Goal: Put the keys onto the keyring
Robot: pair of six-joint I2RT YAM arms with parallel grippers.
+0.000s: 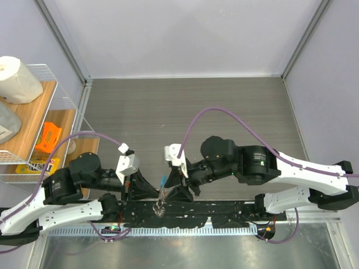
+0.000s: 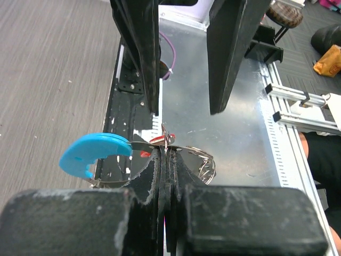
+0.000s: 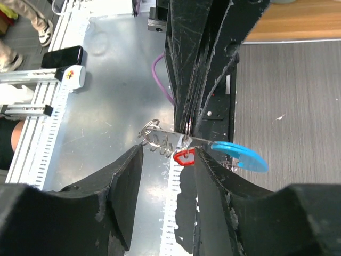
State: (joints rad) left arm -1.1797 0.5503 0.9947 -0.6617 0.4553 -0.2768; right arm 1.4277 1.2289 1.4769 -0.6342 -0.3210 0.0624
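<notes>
Light: bright, even, from overhead.
Shadows: soft and faint.
Glare: pale sheen on metal plate [image 2: 234,133].
Focus: nearest foreground soft in wrist views.
Edges: slight bending, top view.

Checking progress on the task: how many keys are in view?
1: the red key, at the tips of the left pincer, beside the blue tag of the keyring. Others may be hidden.
</notes>
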